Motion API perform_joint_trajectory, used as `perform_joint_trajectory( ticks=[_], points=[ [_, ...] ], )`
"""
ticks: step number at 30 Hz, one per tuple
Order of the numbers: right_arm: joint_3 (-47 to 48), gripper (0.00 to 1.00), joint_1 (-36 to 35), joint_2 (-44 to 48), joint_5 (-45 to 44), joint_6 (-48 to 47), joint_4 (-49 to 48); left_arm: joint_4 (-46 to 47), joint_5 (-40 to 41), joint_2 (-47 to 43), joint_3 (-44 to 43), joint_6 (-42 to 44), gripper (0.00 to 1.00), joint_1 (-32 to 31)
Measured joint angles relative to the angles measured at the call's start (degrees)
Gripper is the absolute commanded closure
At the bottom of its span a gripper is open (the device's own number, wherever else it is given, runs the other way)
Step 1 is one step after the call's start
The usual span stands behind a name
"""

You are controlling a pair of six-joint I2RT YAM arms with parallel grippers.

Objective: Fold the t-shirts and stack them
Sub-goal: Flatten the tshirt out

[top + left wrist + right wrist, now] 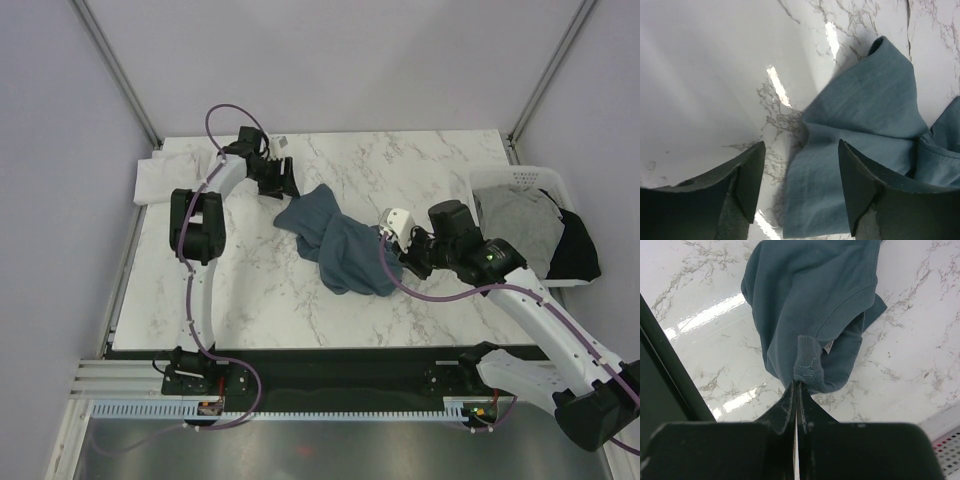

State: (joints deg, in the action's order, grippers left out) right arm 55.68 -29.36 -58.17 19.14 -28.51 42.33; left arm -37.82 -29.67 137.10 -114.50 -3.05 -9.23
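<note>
Right pincer (796,390) pinches shut on a fold of the dark slate-blue t-shirt (810,300) (crumpled on the tabletop (250,290)); left pincer (801,147), jaws standing apart, hangs just over that shirt's far edge.

White arms (555,325), black joints (purple cables (235,106)), black claw fingers (747,175).
</note>
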Motion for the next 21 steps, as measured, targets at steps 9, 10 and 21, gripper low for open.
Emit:
perform_joint_trajectory(
  ticks=[9, 10, 21],
  points=[
    [-0.55, 1.00, 0.57, 0.00, -0.13, 0.39, -1.14, -0.13, 0.70, 0.31, 0.15, 1.64, 0.98, -2.78],
    [-0.61, 1.00, 0.63, 0.00, -0.15, 0.39, -1.33, -0.11, 0.70, 0.31, 0.31, 1.86, 0.98, -2.78],
    [-1.64, 1.00, 1.25, 0.92, -12.52, 1.66, -8.55, 3.19, 8.20, -23.04, 18.93, 5.60, 0.98, -2.12]
  ],
)
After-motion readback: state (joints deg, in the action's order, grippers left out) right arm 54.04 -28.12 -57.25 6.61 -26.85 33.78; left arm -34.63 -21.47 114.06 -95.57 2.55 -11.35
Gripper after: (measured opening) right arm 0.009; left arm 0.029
